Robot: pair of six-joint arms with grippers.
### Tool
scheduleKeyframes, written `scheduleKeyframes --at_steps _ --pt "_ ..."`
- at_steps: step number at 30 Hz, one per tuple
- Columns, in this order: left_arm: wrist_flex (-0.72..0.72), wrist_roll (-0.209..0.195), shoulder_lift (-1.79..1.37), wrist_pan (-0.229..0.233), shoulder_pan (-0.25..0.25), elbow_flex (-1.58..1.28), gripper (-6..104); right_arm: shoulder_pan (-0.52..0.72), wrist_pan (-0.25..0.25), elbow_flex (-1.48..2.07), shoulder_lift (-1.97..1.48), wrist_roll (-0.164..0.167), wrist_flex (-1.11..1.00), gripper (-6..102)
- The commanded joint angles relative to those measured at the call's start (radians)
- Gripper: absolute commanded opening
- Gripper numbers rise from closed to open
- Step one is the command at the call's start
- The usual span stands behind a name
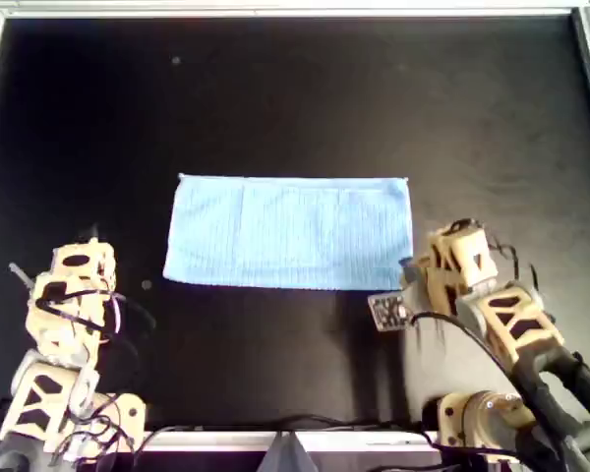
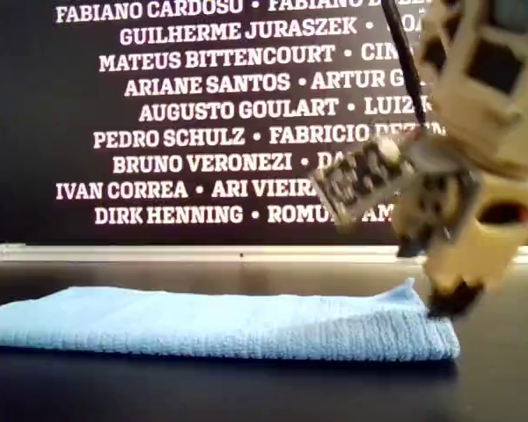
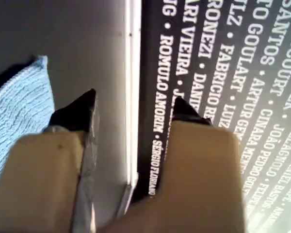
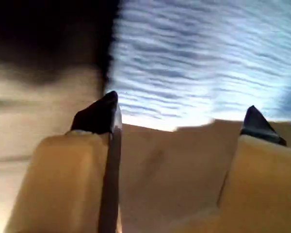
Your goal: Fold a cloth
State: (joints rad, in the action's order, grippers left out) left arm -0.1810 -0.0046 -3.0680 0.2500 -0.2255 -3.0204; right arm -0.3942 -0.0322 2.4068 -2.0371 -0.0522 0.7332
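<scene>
The light blue cloth (image 1: 290,233) lies flat on the black table as a long rectangle, its long sides running left to right in the overhead view. It also shows in the exterior view as a low layered strip (image 2: 220,323). My right gripper (image 1: 410,267) hovers at the cloth's near right corner in the overhead view. It is open, and the blurred cloth (image 4: 203,63) lies just ahead of it (image 4: 180,104). My left gripper (image 1: 83,252) sits apart at the overhead view's lower left. It is open and empty (image 3: 133,97), with a cloth corner (image 3: 19,107) off to one side.
A white frame (image 1: 275,10) borders the black table at the far edge and sides in the overhead view. A dark banner with white names (image 2: 229,105) stands behind the table. Cables (image 1: 275,428) run along the near edge between the arm bases.
</scene>
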Motion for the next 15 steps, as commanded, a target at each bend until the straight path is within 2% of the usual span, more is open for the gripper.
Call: scheduleKeyframes --at_steps 1,9,15 --pt "0.003 0.006 -0.018 0.008 0.009 0.051 54 -0.008 -0.012 -0.014 -0.049 0.006 0.014 100" --pt "0.003 0.006 -0.018 0.008 0.009 0.051 54 -0.008 -0.014 -0.006 -0.034 -0.006 0.014 100" --pt "0.003 0.006 -0.018 0.008 0.009 0.051 54 0.003 -0.014 -0.041 0.133 -0.012 0.005 100"
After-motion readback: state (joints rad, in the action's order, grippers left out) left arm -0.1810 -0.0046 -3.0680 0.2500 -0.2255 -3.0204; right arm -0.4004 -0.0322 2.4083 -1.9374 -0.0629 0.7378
